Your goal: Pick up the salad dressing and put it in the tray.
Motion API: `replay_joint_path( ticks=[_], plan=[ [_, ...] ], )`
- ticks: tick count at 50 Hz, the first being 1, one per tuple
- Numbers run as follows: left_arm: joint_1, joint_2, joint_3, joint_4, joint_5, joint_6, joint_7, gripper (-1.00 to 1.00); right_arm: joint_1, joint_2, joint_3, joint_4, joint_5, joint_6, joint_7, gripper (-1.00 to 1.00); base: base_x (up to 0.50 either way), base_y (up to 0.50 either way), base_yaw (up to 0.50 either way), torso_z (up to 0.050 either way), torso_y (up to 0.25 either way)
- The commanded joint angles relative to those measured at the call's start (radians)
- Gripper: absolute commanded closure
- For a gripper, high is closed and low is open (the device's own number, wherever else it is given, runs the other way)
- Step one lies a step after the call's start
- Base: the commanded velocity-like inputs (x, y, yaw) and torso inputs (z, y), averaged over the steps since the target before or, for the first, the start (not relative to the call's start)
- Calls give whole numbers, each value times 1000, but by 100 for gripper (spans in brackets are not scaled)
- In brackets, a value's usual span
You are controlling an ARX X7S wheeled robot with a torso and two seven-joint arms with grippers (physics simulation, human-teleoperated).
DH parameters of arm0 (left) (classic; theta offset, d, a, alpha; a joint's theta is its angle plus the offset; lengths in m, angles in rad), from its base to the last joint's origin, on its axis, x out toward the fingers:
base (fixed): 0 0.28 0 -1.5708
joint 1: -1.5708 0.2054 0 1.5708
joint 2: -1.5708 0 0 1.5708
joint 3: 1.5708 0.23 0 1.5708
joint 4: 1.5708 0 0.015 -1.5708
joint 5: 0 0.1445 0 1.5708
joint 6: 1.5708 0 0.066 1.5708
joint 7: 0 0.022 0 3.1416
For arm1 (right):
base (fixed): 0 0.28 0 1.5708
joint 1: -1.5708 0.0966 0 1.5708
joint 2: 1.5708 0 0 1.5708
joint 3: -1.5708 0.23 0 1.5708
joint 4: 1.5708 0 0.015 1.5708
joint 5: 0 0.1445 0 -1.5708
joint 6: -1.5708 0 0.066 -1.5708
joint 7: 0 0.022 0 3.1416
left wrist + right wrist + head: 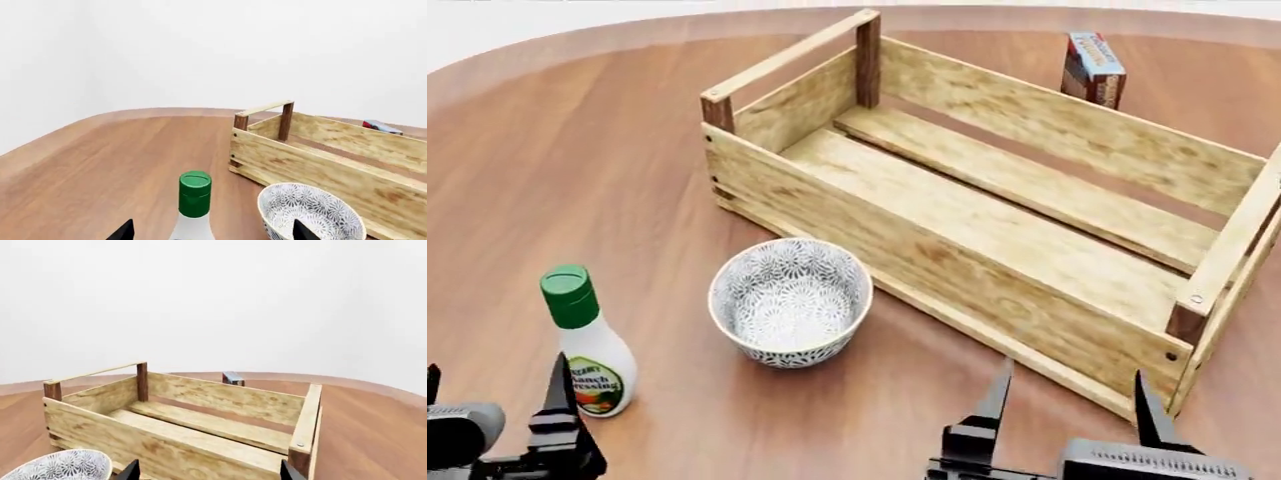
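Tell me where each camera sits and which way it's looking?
Head view: high up, looking down at the tray, bowl, salad dressing; both end effectors show.
Left wrist view: low, facing the salad dressing; left end effector fingertips show.
Right wrist view: low, facing the tray; right end effector fingertips show.
All three share tray and bowl.

Rough light-wood tray (988, 250), smooth wooden table (587, 170), glossy patterned bowl (790, 300).

On the tabletop (587, 150) we see the salad dressing (585, 342) standing left of the bowl (790, 315). The tray (988, 210) lies behind and right of the bowl. A carton (1092, 68) stands behind the tray.
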Motion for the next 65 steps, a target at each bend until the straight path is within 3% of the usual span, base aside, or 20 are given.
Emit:
replay_joint_path(
  ticks=[1, 37, 43, 65],
  plan=[
    [-55, -41, -51, 243, -90, -222, -51, -100, 49, 25, 67, -232, 46, 167, 49, -100, 500, 0, 0, 0, 0],
    [-65, -63, -48, 271, -114, -231, -72, -100, 55, 33, 76, -237, 59, 140, 96, -100, 500, 0, 0, 0, 0],
    [-57, -65, -43, 264, -109, -217, -72, -100, 35, 34, 74, -217, 51, 71, 95, -100, 45, 0, 0, 0, 0],
    [-50, -71, -37, 257, -113, -203, -81, -100, 22, 51, 67, -217, 77, 44, 90, -100, 0, 0, 500, 0, 0]
  ],
)
